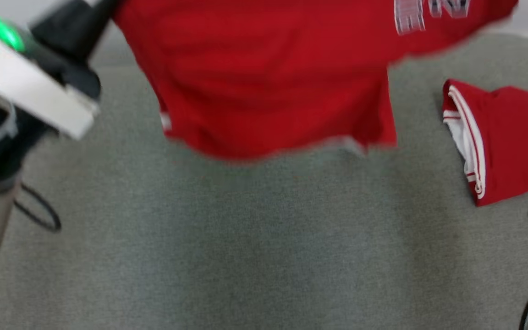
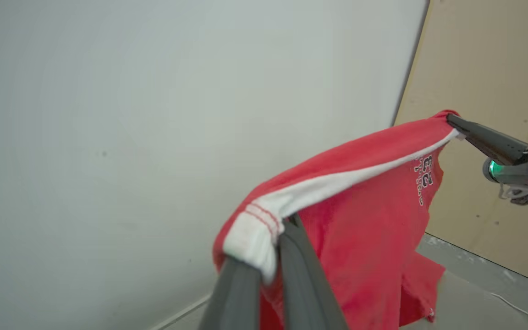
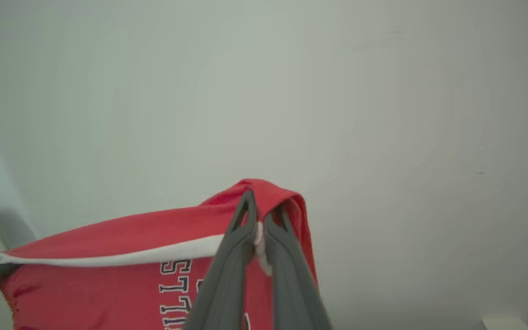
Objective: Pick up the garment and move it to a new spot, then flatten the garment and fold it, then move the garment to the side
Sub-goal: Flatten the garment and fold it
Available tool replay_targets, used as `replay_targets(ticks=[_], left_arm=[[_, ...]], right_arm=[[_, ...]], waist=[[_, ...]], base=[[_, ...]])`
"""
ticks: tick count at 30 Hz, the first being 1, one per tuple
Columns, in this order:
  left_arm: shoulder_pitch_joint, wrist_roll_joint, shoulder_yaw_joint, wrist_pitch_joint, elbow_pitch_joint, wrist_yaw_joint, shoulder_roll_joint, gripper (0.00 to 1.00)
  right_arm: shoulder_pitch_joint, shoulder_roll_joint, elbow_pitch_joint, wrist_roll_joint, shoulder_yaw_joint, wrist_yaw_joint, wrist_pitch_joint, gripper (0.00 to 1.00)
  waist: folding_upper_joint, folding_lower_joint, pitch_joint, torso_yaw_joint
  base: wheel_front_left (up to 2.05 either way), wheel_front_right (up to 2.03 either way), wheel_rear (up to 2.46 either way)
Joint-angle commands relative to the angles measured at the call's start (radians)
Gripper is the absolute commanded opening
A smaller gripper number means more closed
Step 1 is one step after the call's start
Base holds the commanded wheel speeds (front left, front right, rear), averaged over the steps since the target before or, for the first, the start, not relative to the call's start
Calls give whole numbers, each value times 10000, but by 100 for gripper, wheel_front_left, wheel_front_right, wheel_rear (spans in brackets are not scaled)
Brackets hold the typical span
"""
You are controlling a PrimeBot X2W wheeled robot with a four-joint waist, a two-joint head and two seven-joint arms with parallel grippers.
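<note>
The garment (image 1: 264, 78) is a red shirt with white trim and lettering. It hangs stretched in the air between my two grippers, above the grey table. In the left wrist view my left gripper (image 2: 275, 243) is shut on a white-trimmed edge of the garment (image 2: 365, 220). My right gripper (image 2: 456, 123) pinches the far corner at the right of that view. The right wrist view has my right gripper (image 3: 264, 206) shut on a bunched red fold of the garment (image 3: 108, 284). A separate red garment with white trim lies on the table at the right of the head view.
Below the garment lies the grey cloth-covered table (image 1: 264, 238). Dark cables (image 1: 39, 211) loop at its left and right edges. My left arm's pale wrist (image 1: 30, 78) crosses the upper left. A white wall (image 2: 154, 114) and a tan panel (image 2: 488, 68) stand behind.
</note>
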Motion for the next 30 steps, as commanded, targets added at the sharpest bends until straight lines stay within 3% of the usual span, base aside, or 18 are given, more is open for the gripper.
replay_targets(ticks=[1, 6, 10, 15, 21, 30], left_arm=[[-1046, 766, 8, -745, 1032, -35, -261, 0], [-2986, 2699, -498, -3306, 3734, -222, -1038, 0], [-3270, 3447, -1097, -5182, 5633, -404, -1561, 0], [-2091, 3391, -1450, -5778, 7088, -537, -2082, 0], [-253, 3139, -1419, -5786, 6446, -573, -2162, 0], [4290, 2880, -1652, -5787, 3955, -558, -2047, 0]], right_arm=[[-1126, 8, 1011, -243, 96, -22, -701, 0], [-3215, -22, 3747, -234, 989, -25, -3012, 0], [-3637, -10, 5566, 95, 1677, -24, -4573, 0], [-2501, -10, 6944, 644, 2527, -24, -5636, 0], [-525, -223, 6800, 1003, 3263, -24, -6263, 0], [3902, -1937, 5203, 1780, 4010, -25, -5966, 0]], waist=[[-1, -2, 1040, -6], [-1, -2, 1660, 35], [-1, -2, 1697, 53], [-1, -2, 1589, 64], [-1, -2, 1461, 35], [-1, -2, 87, 196]], base=[[0, 0, 0], [0, 0, 0], [0, 0, 0], [0, 0, 0], [0, 0, 0], [0, 0, 0]])
